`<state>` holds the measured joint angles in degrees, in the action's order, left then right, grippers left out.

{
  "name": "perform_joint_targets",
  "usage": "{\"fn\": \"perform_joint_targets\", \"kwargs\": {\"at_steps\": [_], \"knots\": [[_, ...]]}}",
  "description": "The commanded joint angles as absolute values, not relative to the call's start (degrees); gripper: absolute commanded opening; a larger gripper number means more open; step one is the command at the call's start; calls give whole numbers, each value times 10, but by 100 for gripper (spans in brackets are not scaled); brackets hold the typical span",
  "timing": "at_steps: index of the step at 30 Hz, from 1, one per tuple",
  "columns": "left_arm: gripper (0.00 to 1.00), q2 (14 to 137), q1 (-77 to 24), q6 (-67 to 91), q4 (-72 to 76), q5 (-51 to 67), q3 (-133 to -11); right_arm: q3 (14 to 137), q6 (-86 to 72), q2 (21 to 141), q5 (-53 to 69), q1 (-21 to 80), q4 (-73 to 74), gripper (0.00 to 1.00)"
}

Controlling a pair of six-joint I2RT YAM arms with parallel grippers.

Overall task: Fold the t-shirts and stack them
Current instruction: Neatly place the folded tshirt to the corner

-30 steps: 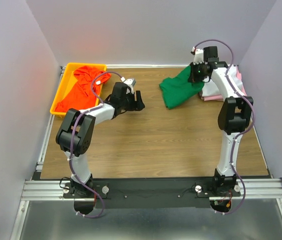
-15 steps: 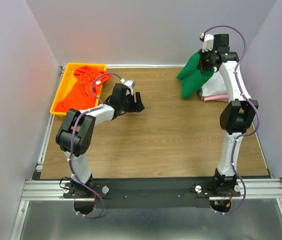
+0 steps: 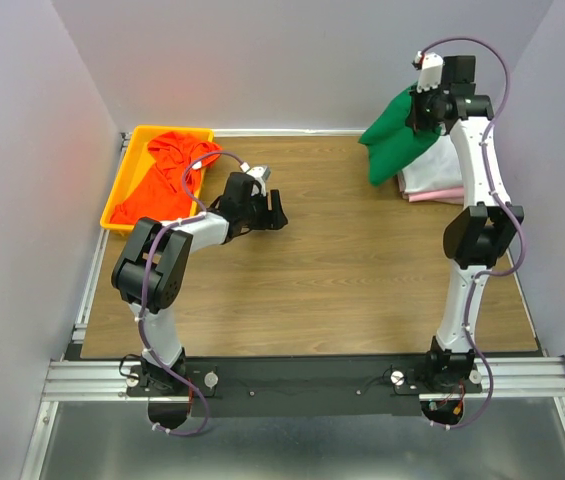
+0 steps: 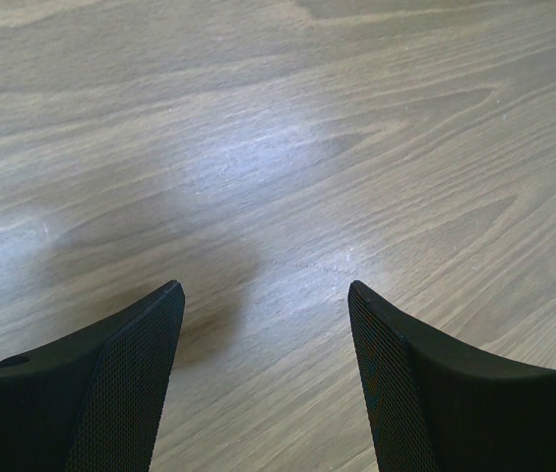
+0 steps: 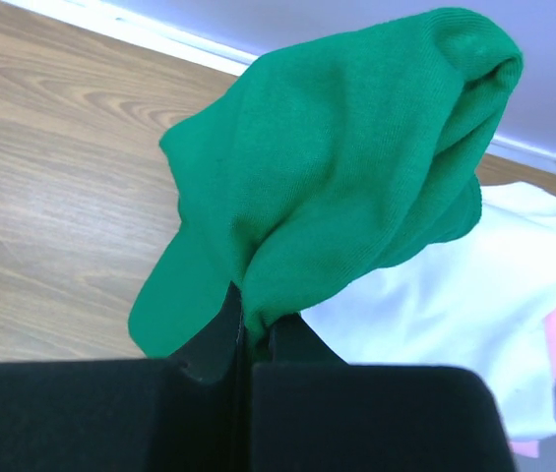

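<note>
Bases of both arms sit along the bottom edge of the top view, and the wood table (image 3: 322, 290) stretches up the frame from them. Left of centre, the left gripper (image 3: 270, 212) hangs low over the table with its jaws spread wide and nothing between them. The left wrist view shows only wood grain between the two black fingers (image 4: 120, 383).

Further up, at the left edge, the orange-red shirt (image 3: 167, 168) lies crumpled in the yellow tray (image 3: 120, 200), reaching as far as the tray's right rim.

At the upper right the right arm stands tall. There the right gripper (image 3: 424, 108) is clamped tight on the green shirt (image 3: 397, 135), which dangles in a bunched mass over the far right part of the table. In the right wrist view the jaws pinch a fold of green cloth at bottom centre, and the rest of the shirt bulges up across the frame.

Beyond it, near the table's far right corner, the white shirt (image 3: 430, 172) lies on top of the pink shirt (image 3: 434, 197), whose edge shows along the near and right sides.
</note>
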<state>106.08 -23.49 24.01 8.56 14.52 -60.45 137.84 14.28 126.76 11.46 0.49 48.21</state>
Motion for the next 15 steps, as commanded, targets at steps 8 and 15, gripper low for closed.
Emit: {"fn": "perform_joint_targets", "kwargs": {"at_steps": [8, 15], "knots": [[75, 1061, -234, 236, 95, 135, -593, 1401, 165, 1236, 163, -65, 485, 0], [75, 1063, -234, 238, 95, 138, -594, 1409, 173, 1248, 191, -98, 484, 0]]}}
